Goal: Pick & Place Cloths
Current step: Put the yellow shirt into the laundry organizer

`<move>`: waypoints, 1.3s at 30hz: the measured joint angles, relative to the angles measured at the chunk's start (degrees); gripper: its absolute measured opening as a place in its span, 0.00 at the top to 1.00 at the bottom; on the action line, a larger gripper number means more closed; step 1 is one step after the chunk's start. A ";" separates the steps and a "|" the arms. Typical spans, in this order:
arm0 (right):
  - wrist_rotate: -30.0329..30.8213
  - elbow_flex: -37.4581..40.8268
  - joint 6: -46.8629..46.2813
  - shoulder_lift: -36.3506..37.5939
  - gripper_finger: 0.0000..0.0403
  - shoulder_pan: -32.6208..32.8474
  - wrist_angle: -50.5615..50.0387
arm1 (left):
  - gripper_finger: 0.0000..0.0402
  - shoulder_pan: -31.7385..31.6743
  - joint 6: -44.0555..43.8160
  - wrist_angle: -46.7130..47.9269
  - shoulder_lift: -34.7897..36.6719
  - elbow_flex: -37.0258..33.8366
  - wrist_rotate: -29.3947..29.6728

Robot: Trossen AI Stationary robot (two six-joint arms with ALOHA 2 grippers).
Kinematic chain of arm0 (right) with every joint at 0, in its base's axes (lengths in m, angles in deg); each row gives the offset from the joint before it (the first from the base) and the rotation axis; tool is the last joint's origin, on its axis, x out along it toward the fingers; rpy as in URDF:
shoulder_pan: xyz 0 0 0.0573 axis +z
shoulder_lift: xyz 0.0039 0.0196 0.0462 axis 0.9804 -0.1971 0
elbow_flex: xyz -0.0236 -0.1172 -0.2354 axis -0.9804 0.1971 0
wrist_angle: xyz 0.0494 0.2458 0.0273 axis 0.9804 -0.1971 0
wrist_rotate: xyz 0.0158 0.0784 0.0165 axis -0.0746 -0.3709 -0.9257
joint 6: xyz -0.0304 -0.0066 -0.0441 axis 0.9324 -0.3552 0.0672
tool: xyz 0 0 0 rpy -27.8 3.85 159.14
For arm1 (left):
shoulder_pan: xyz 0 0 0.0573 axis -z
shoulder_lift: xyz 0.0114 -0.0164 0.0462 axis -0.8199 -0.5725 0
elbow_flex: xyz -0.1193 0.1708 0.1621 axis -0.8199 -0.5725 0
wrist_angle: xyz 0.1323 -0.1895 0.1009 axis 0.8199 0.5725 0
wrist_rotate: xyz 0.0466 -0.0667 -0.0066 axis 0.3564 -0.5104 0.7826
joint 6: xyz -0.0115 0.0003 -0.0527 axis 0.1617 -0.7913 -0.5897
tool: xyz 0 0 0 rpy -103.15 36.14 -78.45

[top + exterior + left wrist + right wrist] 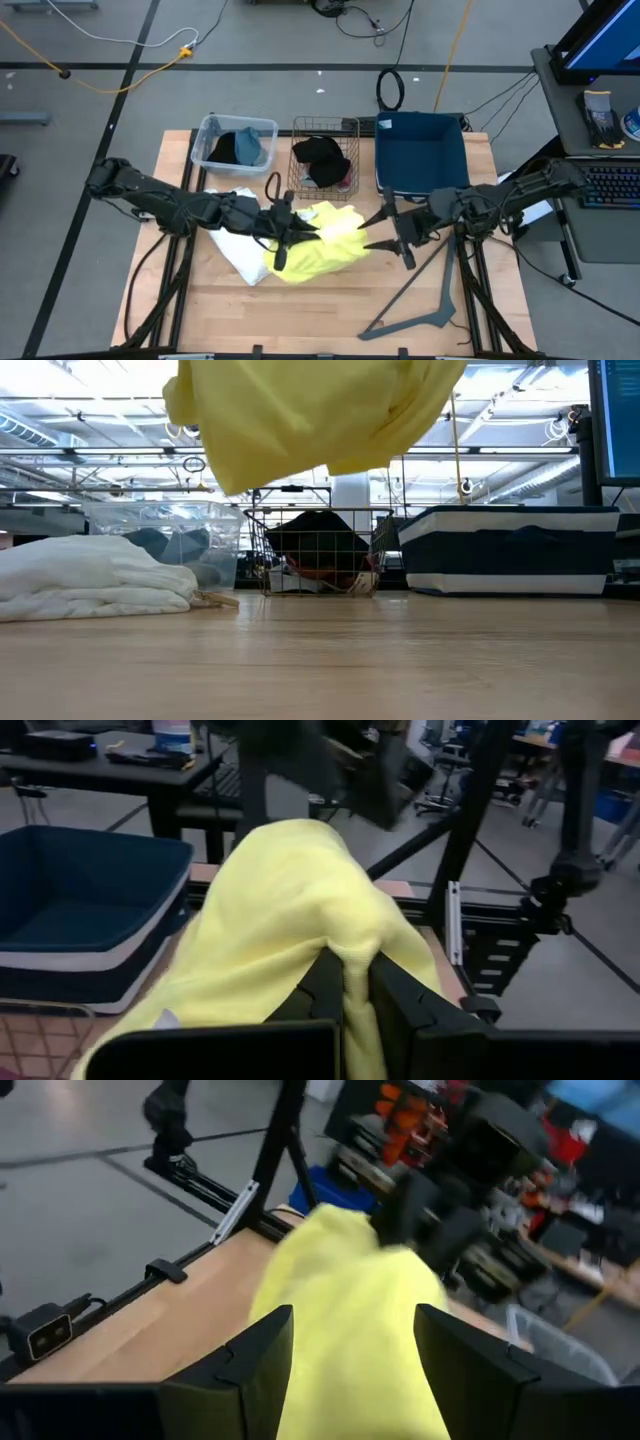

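Partly hidden: left tool [345, 982] pinching lifted yellow cloth [318, 243].

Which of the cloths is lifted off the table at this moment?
The yellow cloth: pinched by the left gripper, it hangs clear of the table. The white cloth lies on the wood, and the others sit in containers.

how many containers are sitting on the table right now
3, in a row along the far edge: a clear plastic tub on the left holding dark and blue cloths, a wire basket in the middle holding black cloth, and a dark blue fabric bin on the right.
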 joint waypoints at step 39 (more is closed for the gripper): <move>8.51 -0.07 -6.93 -18.87 0.21 -5.68 12.04 | 0.97 -1.75 0.52 1.62 0.00 -0.02 -2.71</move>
